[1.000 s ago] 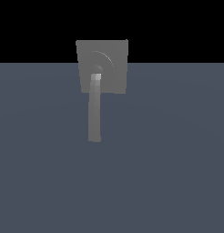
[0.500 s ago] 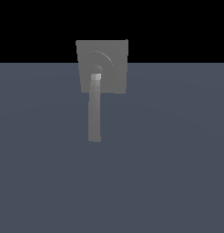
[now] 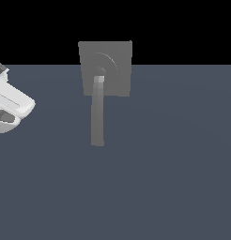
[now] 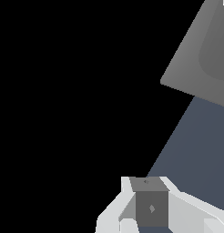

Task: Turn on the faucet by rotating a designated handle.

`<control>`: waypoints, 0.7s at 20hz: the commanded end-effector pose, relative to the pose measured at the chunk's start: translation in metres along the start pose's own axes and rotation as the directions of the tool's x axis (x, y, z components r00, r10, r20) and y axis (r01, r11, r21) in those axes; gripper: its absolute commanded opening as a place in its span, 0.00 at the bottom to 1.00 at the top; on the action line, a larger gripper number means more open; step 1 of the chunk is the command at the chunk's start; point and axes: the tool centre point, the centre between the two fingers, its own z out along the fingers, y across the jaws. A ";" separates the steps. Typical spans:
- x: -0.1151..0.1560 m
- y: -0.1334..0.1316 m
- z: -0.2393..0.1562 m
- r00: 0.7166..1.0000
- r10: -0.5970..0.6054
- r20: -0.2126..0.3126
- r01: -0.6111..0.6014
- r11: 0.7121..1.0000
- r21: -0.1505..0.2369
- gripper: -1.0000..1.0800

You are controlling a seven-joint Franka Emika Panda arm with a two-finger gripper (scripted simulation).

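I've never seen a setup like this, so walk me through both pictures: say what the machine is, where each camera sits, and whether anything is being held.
These are simulator renders of one robot arm. The exterior view comes from a camera off the arm. It shows a grey faucet, a square plate with a round boss, and a long handle running down from that boss over the blue-grey surface. The white shape at that view's left edge is the robot arm, well apart from the handle. The wrist view comes from a camera on the arm: the gripper shows partly, with a corner of the plate beyond. Nothing is visibly held.

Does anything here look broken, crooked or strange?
Nothing stands out. The faucet plate looks intact, and its handle hangs straight down from the round boss. The claw is apart from both, at the exterior view's left edge.
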 end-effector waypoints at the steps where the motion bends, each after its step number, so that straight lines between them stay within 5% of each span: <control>1: -0.002 0.046 -0.012 0.981 -0.185 0.063 0.188 0.981 -0.055 0.00; 7: 0.013 0.144 -0.045 0.818 -0.528 0.228 0.563 0.816 -0.128 0.00; 14: 0.039 0.214 -0.077 0.602 -0.707 0.371 0.788 0.601 -0.135 0.00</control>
